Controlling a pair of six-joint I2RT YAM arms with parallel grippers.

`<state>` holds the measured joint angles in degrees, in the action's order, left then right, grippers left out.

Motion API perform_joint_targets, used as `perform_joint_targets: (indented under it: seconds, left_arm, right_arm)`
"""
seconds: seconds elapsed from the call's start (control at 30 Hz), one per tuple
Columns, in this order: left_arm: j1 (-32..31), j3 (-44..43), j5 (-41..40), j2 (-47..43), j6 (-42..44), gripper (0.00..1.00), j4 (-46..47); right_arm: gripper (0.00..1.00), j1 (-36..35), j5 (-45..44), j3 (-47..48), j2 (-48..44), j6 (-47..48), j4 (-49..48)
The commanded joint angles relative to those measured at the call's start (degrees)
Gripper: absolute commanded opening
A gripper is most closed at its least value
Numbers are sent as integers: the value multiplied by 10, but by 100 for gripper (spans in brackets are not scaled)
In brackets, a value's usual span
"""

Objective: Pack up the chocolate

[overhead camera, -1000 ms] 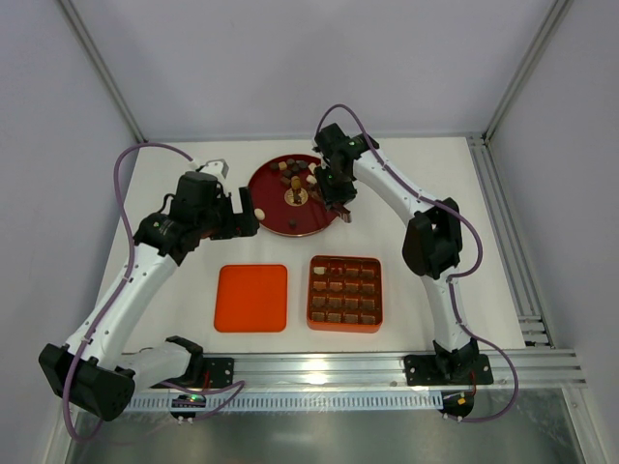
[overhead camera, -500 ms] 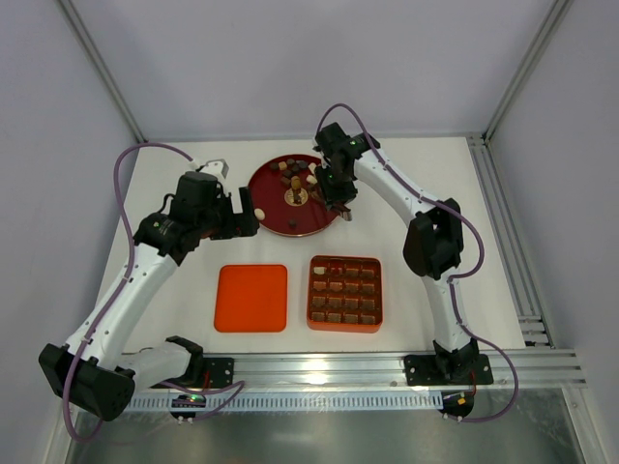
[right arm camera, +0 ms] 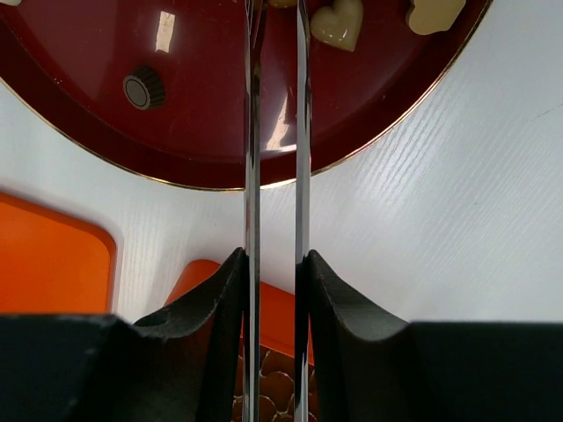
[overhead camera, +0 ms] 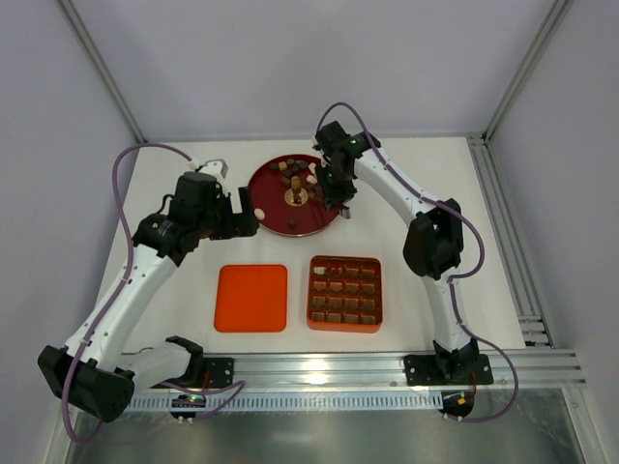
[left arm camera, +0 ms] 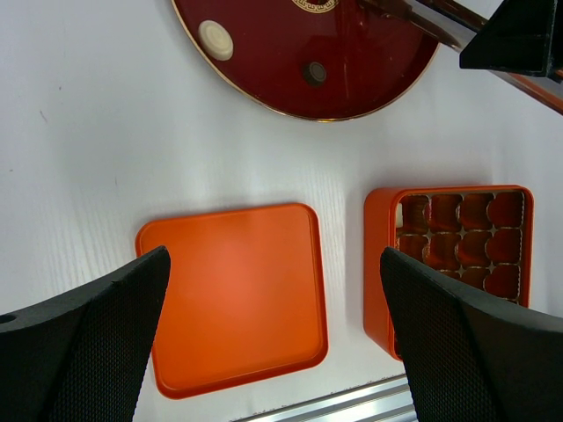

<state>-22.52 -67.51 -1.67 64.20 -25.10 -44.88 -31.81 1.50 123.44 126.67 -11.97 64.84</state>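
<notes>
Most of the chocolate point(overhead camera: 293, 174) lies on the far half of the red plate point(overhead camera: 274, 220), a loose cluster of brown, dark and cream pieces. One dark round piece and one cream round piece sit apart, toward the plate's near-left rim. More chocolate fills some cells of the orange box point(overhead camera: 311, 295), which stands on the white counter point(overhead camera: 401, 290) near the plate, on its near side and a little to the right.

The box's flat lid point(overhead camera: 251, 298) lies beside it, near the plate on its near-left side, and the two are not touching.

Over the plate's right edge, the right gripper point(overhead camera: 338, 196) is clamped on metal tweezers point(right arm camera: 252, 176), its fingers pressing the two blades toward each other. The blades reach out across the rim, over the plate's bare red surface. Their tips run off the top of the right wrist view, so we cannot tell whether they pinch a piece.

At the plate's left rim, the left gripper point(overhead camera: 247, 220) hangs with its jaws spread wide and nothing between them. Its camera looks down past the plate's near edge onto the lid and box. Nothing stands between the plate and the box.
</notes>
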Motion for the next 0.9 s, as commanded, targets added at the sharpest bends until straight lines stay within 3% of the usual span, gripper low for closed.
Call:
perform_joint_targets:
  seconds: [0.0, 0.87]
  left_arm:
    - [0, -15, 0, -13, 1, 100, 3]
    - [0, -7, 3, -16, 0, 100, 8]
  right_arm:
    - [32, 0, 3, 36, -30, -3, 5]
    - [31, 0, 8, 26, -71, -11, 1]
